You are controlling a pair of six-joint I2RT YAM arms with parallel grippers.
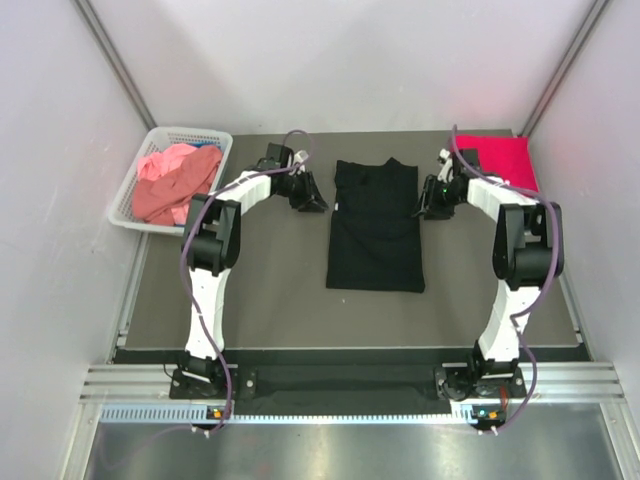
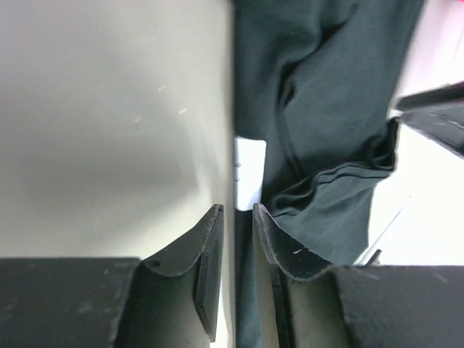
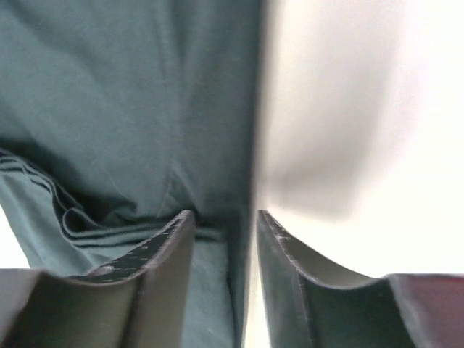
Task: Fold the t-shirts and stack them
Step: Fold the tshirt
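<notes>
Black t-shirt (image 1: 375,230): lies flat at the middle of the tabletop (image 1: 270,290), folded into a long upright rectangle, collar end far, hem end near; it is the biggest piece of cloth in the top view.
Left arm (image 1: 210,250): rises from its base at the near edge and bends right toward the shirt's far left side.
Right arm (image 1: 520,250): mirrors it, bending left toward the shirt's far right side.
Basket (image 1: 125,200): white lattice, at the far left corner, partly off the tabletop.
Red t-shirt (image 1: 500,160): folded flat at the far right corner, just behind the right arm's wrist.
Salmon pink t-shirt (image 1: 165,185): crumpled in the basket.
Blue t-shirt (image 1: 208,150): only a sliver shows at the basket's far right.
Left tool (image 2: 238,217): jaws a narrow slit apart, lined up over the black shirt's left edge; no cloth is seen pinched.
Right tool (image 3: 225,217): jaws clearly apart, straddling the shirt's right edge, gripping nothing.
Label (image 2: 250,174): small white tag at the shirt's left edge, just beyond the left tool.
</notes>
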